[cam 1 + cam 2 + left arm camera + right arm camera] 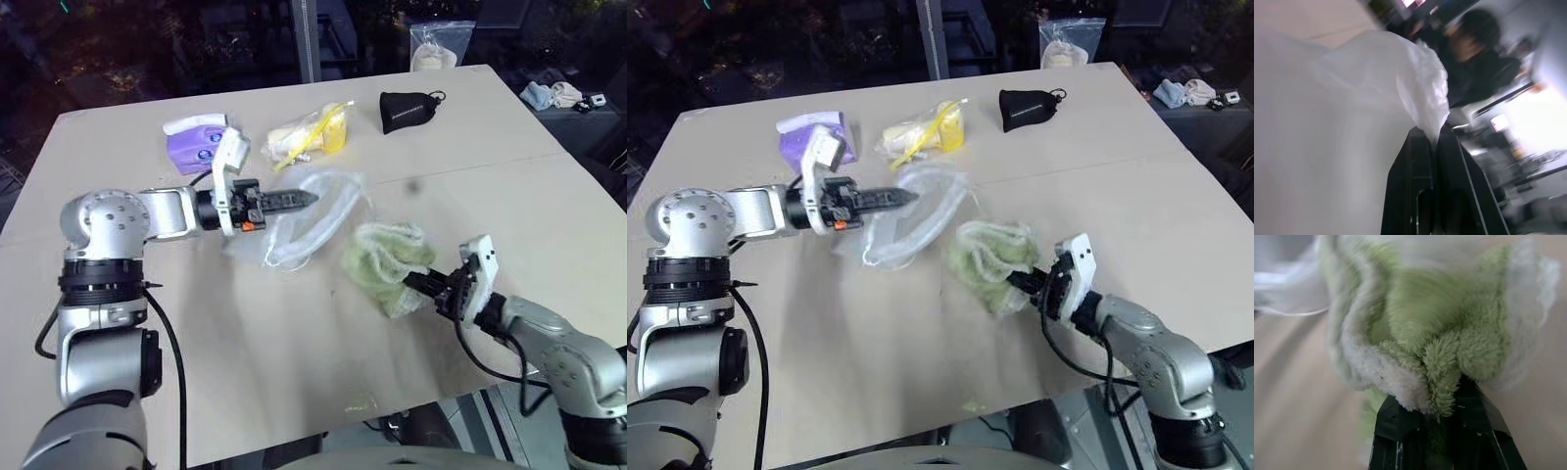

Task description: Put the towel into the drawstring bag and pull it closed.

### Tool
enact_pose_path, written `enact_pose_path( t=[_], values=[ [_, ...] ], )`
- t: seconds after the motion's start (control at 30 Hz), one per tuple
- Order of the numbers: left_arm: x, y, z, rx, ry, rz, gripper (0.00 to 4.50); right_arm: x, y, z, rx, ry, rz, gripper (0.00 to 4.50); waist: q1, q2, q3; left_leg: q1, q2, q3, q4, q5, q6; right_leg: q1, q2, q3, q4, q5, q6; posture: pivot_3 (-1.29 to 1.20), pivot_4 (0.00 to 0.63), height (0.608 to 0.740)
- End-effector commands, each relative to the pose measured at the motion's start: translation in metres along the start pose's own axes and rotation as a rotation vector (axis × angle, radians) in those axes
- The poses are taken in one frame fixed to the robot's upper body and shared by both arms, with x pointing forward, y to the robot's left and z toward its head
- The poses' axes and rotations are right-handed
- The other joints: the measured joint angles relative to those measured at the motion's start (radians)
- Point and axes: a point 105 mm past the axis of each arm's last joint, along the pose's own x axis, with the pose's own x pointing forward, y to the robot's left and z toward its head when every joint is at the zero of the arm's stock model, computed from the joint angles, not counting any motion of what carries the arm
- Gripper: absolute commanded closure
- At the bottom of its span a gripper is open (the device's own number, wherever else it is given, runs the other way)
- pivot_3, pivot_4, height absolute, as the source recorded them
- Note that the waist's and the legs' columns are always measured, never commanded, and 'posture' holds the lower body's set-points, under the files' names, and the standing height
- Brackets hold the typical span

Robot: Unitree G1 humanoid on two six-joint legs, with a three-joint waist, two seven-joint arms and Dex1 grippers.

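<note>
Head view — left gripper point(299, 199) is reaching level across the counter point(294, 343), pinching the drawstring bag point(313, 220) and lifting its rim; right gripper point(423, 284) is clamping the towel point(384, 259) just beside the bag.

Left wrist view — fingers point(1415, 186) are closing on frosted film, with a blurred person behind.

Right wrist view — fingers point(1396, 435) are gripping green terry folds.

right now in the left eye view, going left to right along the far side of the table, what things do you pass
purple tissue pack → clear plastic bag with yellow contents → small black pouch
</note>
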Motion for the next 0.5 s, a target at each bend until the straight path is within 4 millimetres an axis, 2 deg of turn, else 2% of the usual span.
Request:
enact_pose_path(
  t=[0.03, 0.1, 0.2, 0.3, 0.37, 0.43, 0.5],
  values=[
    [0.013, 0.008, 0.006, 0.172, 0.023, 0.068, 4.46, -0.018, 0.037, 0.014, -0.03, -0.026, 0.148, 4.5, 0.004, 0.0, 0.0, 0.0, 0.0, 0.0, 0.0, 0.0, 0.0, 0.0, 0.0, 0.0, 0.0, 0.0, 0.0, 0.0, 0.15, 0.74],
    [0.021, 0.023, -0.006, 0.329, 0.112, 0.146, 4.46, -0.023, 0.044, 0.016, -0.044, -0.038, 0.173, 4.5, 0.008, 0.0, 0.0, 0.0, 0.0, 0.0, 0.0, 0.0, 0.0, 0.0, 0.0, -0.001, 0.0, 0.0, 0.0, 0.0, 0.15, 0.74],
    [0.03, 0.028, -0.004, 0.283, 0.072, 0.135, 4.46, -0.022, 0.046, 0.018, -0.042, -0.055, 0.177, 4.5, 0.009, -0.001, 0.0, 0.0, 0.0, 0.002, 0.0, 0.0, 0.0, 0.001, 0.0, 0.0, -0.001, 0.0, 0.0, 0.0, 0.15, 0.74],
    [0.031, 0.034, -0.013, 0.342, 0.134, 0.152, 4.46, -0.007, 0.041, 0.014, -0.052, -0.049, 0.155, 4.5, 0.003, -0.001, 0.0, -0.001, 0.0, 0.002, 0.001, 0.0, 0.0, 0.0, 0.0, 0.001, -0.001, 0.0, 0.0, 0.0, 0.15, 0.74],
    [0.032, 0.013, -0.009, 0.22, 0.096, 0.023, 4.46, 0.002, 0.039, 0.01, -0.079, -0.02, 0.151, 4.5, 0.001, -0.001, 0.001, 0.0, 0.0, 0.002, 0.001, 0.0, 0.0, 0.0, 0.0, 0.001, 0.0, 0.0, 0.0, 0.0, 0.15, 0.74],
    [0.03, -0.009, -0.002, 0.112, 0.061, -0.103, 4.46, 0.007, 0.046, 0.019, -0.041, -0.083, 0.207, 4.5, 0.002, -0.002, 0.001, -0.001, 0.0, 0.002, 0.001, 0.0, 0.0, 0.0, 0.0, 0.0, 0.0, 0.0, 0.0, 0.0, 0.15, 0.74],
    [0.028, -0.016, -0.001, 0.045, 0.05, -0.154, 4.46, 0.011, 0.051, 0.029, 0.0, -0.153, 0.271, 4.5, 0.003, -0.002, 0.001, -0.002, 0.0, 0.0, 0.002, 0.0, 0.0, 0.0, 0.0, -0.001, 0.0, 0.0, 0.0, 0.0, 0.15, 0.74]
  ],
)
